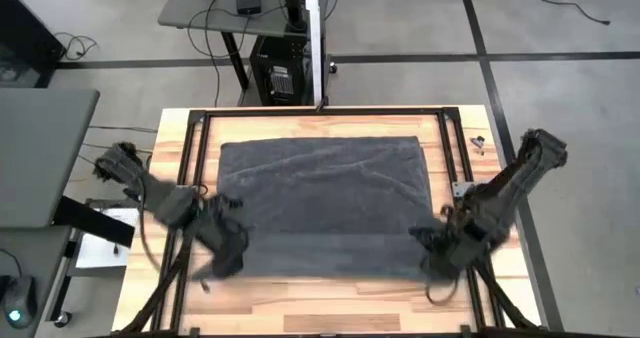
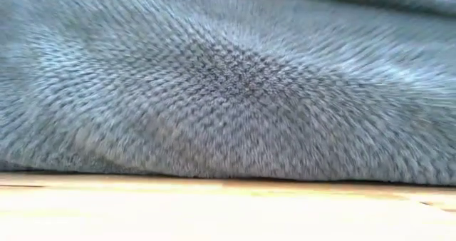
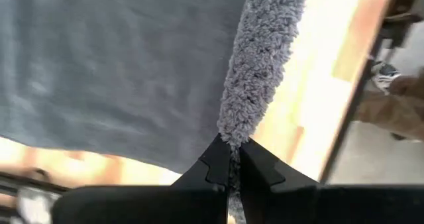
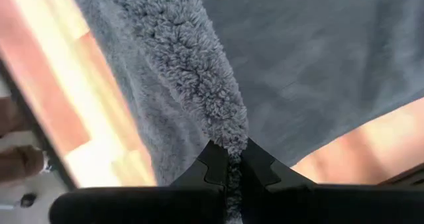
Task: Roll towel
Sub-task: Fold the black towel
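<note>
Closest to you, along the near edge of the wooden table [image 1: 330,303], both of your grippers are pinching the towel [image 1: 325,203]. Your left gripper [image 3: 230,163] sits at the towel's near left corner, its two dark fingers [image 3: 213,164] pressed together on a fluffy ridge of the grey cloth, which rises straight out from between the tips. Your right gripper [image 4: 229,159] sits at the near right corner and does the same: its fingers [image 4: 257,163] are closed tight on a raised fold of terry cloth.

From above, your left gripper [image 1: 228,246] and right gripper [image 1: 440,248] stand well apart, one at each near corner, with the arms reaching in from the table's left and right sides.

The towel itself is dark grey and is held partly lifted over the middle of the table, roughly rectangular, with soft wrinkles across its surface. In the table-level view the towel [image 2: 228,84] fills almost the whole picture, its looped weave resting on a pale strip of table [image 2: 228,209].

Farther back, a black metal frame [image 1: 320,113] borders the table. Beyond it stand a desk [image 1: 230,3] with cables and a dark computer case [image 1: 280,78] on the grey floor.
</note>
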Tool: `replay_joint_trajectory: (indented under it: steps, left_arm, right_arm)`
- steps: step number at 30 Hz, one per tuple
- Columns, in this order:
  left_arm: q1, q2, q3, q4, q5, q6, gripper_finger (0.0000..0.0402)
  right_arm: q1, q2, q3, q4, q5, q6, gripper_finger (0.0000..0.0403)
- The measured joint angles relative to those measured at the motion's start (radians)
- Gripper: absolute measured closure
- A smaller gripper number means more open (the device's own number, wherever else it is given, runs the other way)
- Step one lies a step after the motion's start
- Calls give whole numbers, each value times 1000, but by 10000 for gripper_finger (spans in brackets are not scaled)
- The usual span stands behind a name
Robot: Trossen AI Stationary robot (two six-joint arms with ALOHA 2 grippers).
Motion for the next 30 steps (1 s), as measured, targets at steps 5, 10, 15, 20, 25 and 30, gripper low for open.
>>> replay_joint_trajectory:
  steps: [5,10,15,20,25,30]
  left_arm:
    - [286,-174,-303,131,42,259,402]
    - [573,-300,-496,270,80,460,402]
    - [796,-328,-606,384,120,652,402]
    - [929,-310,-639,470,129,764,402]
    - [1035,-289,-639,530,128,824,401]
    - [1104,-225,-638,562,128,867,401]
  right_arm:
    - [-268,-117,-92,30,-41,-196,403]
    - [-567,-167,-140,80,-103,-403,403]
    - [-863,-143,-170,142,-188,-647,403]
    - [-1110,-100,-175,194,-221,-837,403]
    - [-1322,-44,-175,234,-315,-967,403]
    - [-1442,57,-175,265,-383,-1085,403]
